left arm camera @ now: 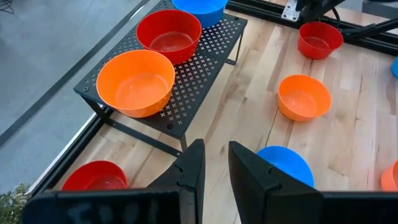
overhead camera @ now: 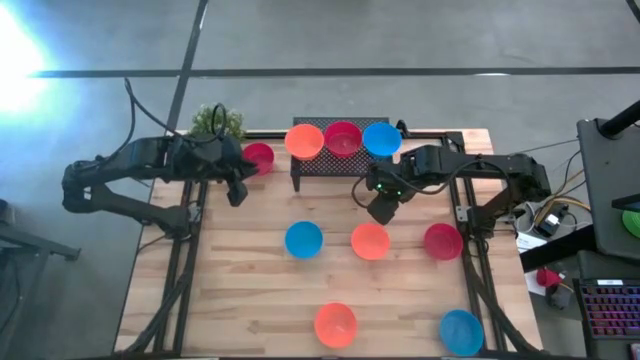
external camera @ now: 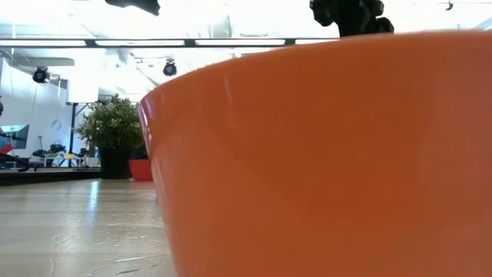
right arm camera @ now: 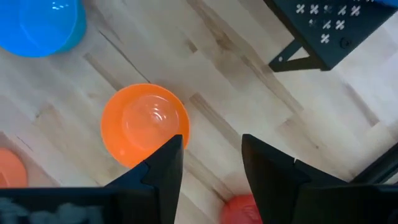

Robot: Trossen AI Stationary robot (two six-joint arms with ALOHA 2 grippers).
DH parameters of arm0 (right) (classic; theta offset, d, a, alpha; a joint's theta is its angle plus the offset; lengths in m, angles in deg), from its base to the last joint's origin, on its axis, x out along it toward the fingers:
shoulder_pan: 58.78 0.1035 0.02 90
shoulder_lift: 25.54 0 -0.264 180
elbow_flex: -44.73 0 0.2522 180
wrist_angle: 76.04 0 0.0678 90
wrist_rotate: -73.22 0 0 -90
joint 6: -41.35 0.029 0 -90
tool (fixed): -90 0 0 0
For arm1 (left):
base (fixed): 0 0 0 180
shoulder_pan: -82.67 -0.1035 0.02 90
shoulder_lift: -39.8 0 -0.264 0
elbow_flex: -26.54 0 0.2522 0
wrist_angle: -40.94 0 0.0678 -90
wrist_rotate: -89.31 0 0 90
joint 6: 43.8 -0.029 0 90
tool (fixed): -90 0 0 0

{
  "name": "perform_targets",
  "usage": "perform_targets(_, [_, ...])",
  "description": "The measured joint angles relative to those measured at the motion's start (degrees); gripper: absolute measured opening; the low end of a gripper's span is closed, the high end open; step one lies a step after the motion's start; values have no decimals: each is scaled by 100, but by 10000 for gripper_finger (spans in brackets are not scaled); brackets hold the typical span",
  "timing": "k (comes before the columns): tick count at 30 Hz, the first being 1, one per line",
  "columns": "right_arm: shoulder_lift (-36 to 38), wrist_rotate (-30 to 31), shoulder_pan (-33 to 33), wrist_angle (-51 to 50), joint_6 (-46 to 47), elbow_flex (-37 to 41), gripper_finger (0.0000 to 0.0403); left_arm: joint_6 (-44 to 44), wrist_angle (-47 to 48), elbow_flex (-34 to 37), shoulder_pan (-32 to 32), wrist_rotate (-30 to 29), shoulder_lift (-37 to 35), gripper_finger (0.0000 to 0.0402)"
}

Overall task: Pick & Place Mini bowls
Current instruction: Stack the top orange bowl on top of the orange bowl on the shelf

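Nine mini bowls show in the high view. An orange bowl (overhead camera: 304, 141), a red bowl (overhead camera: 343, 138) and a blue bowl (overhead camera: 381, 139) stand on the black mesh rack (overhead camera: 343, 165). Another red bowl (overhead camera: 258, 157) sits on the table left of the rack. A blue bowl (overhead camera: 303, 239), an orange bowl (overhead camera: 370, 241) and a red bowl (overhead camera: 442, 241) form a middle row. An orange bowl (overhead camera: 335, 325) and a blue bowl (overhead camera: 461, 332) stand near the near edge. My left gripper (overhead camera: 238, 190) (left arm camera: 216, 155) hovers left of the rack, narrowly open. My right gripper (overhead camera: 382, 207) (right arm camera: 211, 146) is open above the table, just beyond the middle orange bowl (right arm camera: 144, 124).
A small potted plant (overhead camera: 217, 121) stands at the far left corner. In the low view the near orange bowl (external camera: 323, 154) fills most of the picture. Black frame rails (overhead camera: 190, 250) run along both table sides. Bare wood lies between the rack and the middle row.
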State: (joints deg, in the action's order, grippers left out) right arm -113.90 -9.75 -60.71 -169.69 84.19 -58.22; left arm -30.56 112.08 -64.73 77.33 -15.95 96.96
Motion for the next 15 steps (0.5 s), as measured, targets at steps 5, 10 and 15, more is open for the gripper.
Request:
perform_targets(5, [-2, -97, 8, 380, 94, 361, 158, 0, -4, -2, -2, 0, 7, 64])
perform_targets(10, [-2, -358, 8, 815, 306, 942, 155, 6, -5, 0, -2, 0, 7, 64])
perform_targets(15, [-2, -504, 3, 1415, 373, 1657, 160, 28, -33, 27, -4, 0, 7, 64])
